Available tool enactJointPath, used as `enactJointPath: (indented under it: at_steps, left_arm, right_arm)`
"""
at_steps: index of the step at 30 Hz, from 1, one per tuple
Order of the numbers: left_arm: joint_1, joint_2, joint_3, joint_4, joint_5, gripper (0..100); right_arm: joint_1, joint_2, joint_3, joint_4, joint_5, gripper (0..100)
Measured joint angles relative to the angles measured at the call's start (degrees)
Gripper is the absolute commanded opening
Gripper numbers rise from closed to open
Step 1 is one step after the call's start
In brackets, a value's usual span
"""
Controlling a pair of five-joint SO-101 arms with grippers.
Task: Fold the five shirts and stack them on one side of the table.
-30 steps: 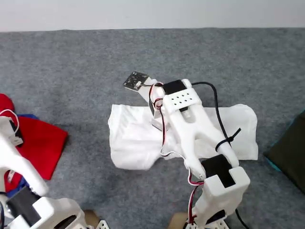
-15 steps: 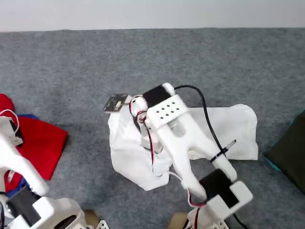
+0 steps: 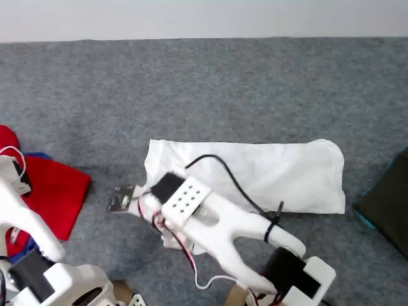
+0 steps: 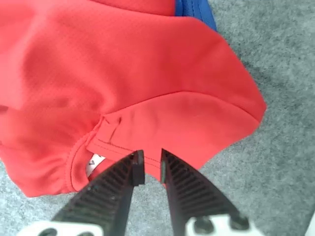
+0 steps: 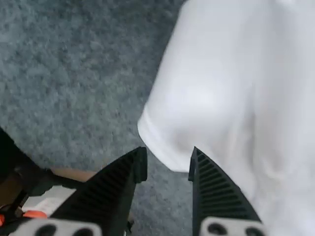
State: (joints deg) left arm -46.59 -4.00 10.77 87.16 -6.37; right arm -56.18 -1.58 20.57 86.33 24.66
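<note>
At the near left corner of the white shirt [image 3: 274,172], the right gripper [image 5: 167,156] has swung over from mid-garment, jaws apart astride the hem and seemingly gripping nothing, while the shirt now lies flattened mid-table, probably ready for its next fold.

Bench [image 3: 268,83]: grey, carpet-like cover, spread beneath the right pincer [image 5: 167,160] and the left pincer [image 4: 150,164].
Wall [image 3: 204,19]: pale band past the bench's far edge, well apart from both pincers.
Board [image 5: 69,174]: tan piece near the right pincer, at the bench's near edge.
</note>
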Motion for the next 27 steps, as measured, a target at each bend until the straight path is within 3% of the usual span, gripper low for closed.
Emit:
enactJointPath:
  at_steps: [10, 27]
  left_arm:
    - [0.0, 0.0, 0.0, 0.0, 0.0, 7]
    - [0.0, 0.0, 0.0, 0.0, -0.18, 7]
  right_arm:
    - [-1.23, 2.73, 1.41, -8.0, -4.4, 15.4]
    - [-4.22, 10.73, 1.41, -12.92, -4.84, 11.5]
